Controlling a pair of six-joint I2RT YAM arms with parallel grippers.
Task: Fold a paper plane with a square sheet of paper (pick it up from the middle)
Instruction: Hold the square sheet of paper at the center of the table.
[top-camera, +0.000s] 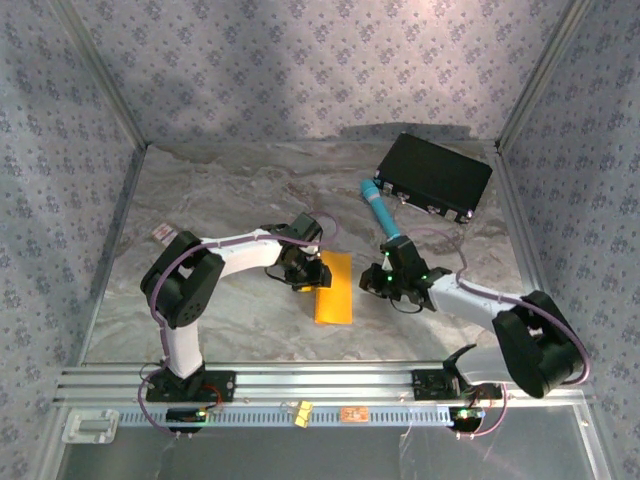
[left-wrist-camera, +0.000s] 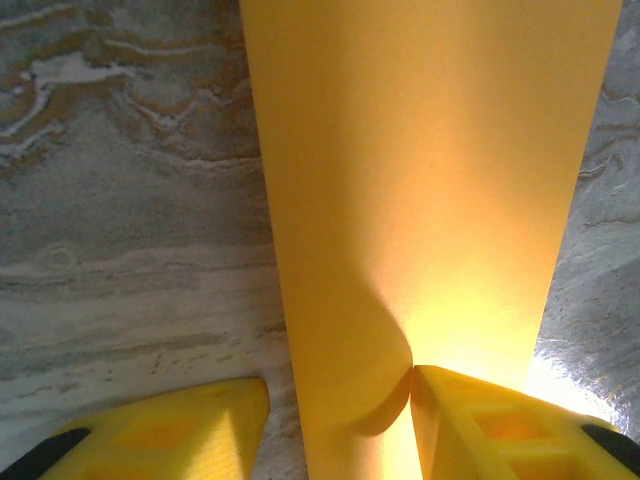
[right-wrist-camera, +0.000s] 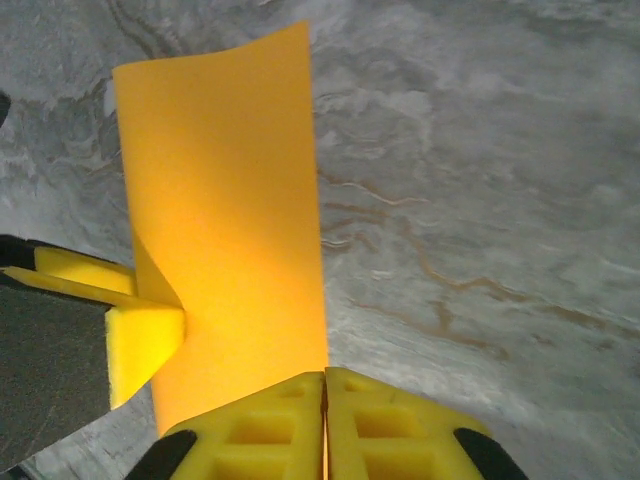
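sheet (top-camera: 334, 292): orange, folded long; on desk (top-camera: 230, 200) between the arms; one flap curling up | left claw (top-camera: 304, 282): spread; sheet between its fingers, one finger touching it | right claw (right-wrist-camera: 325, 385): pressed together at sheet's edge; pinch unclear

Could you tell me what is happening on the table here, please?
An orange sheet of paper sits on the marble table, mid-fold. The jaws of the left gripper stand open astride a raised curl of it. The jaws of the right gripper are shut at its edge; whether they pinch it is unclear.
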